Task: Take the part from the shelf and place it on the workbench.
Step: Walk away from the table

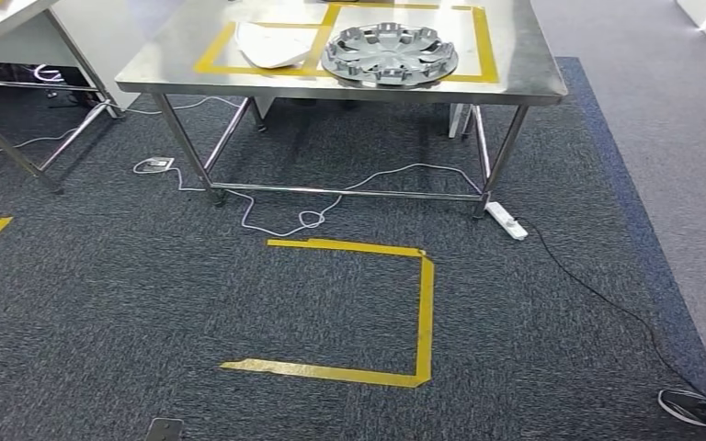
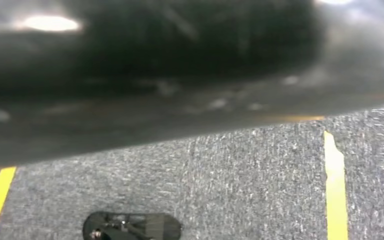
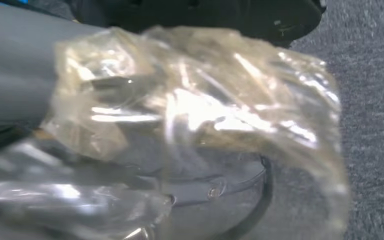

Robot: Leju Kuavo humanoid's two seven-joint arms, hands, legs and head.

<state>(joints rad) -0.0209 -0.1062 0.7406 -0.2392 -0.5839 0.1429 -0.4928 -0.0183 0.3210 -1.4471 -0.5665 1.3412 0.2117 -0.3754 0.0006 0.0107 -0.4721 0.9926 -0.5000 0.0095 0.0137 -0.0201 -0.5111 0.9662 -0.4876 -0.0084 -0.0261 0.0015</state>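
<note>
Right hand: the right hand (image 3: 15, 75) shows as a grey ribbed cover and is wrapped in crinkled clear plastic; the wrap hides the fingers, so whether they grip anything I cannot tell.
Left hand: the left wrist view is blurred, so its state cannot be told.
Part: none shows at the right hand.
Workbench: the steel workbench (image 1: 175, 55) stands ahead, its top marked with yellow tape.
On the workbench: a silver hubcap (image 1: 389, 53) near the front edge, a white sheet (image 1: 271, 44) just beside it.
Floor: a yellow tape outline (image 1: 418, 312) before the workbench; a power strip (image 1: 506, 220) by its front right leg.
Person: a shoe (image 1: 694, 407).
</note>
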